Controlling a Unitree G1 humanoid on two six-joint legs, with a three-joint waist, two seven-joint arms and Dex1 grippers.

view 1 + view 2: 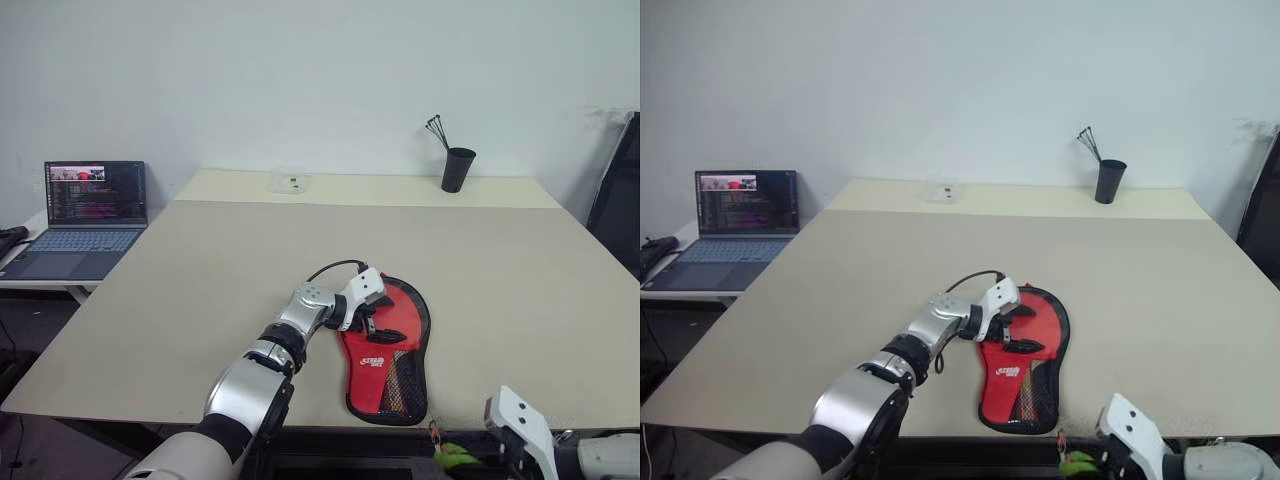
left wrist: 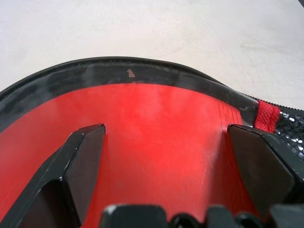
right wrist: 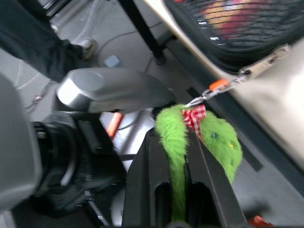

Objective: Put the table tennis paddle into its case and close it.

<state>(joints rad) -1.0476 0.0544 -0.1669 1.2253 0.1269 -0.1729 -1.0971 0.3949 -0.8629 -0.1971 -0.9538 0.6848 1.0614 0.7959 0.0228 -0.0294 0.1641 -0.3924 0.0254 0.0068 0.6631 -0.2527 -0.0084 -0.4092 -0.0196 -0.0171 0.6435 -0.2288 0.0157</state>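
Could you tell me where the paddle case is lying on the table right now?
In the left eye view, the case lies red side up at the table's near edge, slightly right of centre, with the open left gripper over its round end.

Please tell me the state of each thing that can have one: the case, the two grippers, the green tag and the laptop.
case: flat at the table's near edge, red side up.
left gripper: open, fingers spread on the case's red face.
right gripper: shut on the green tag, below the table edge.
green tag: fluffy, pinched, linked to the case's zipper pull.
laptop: lid open, screen lit, on a side table.
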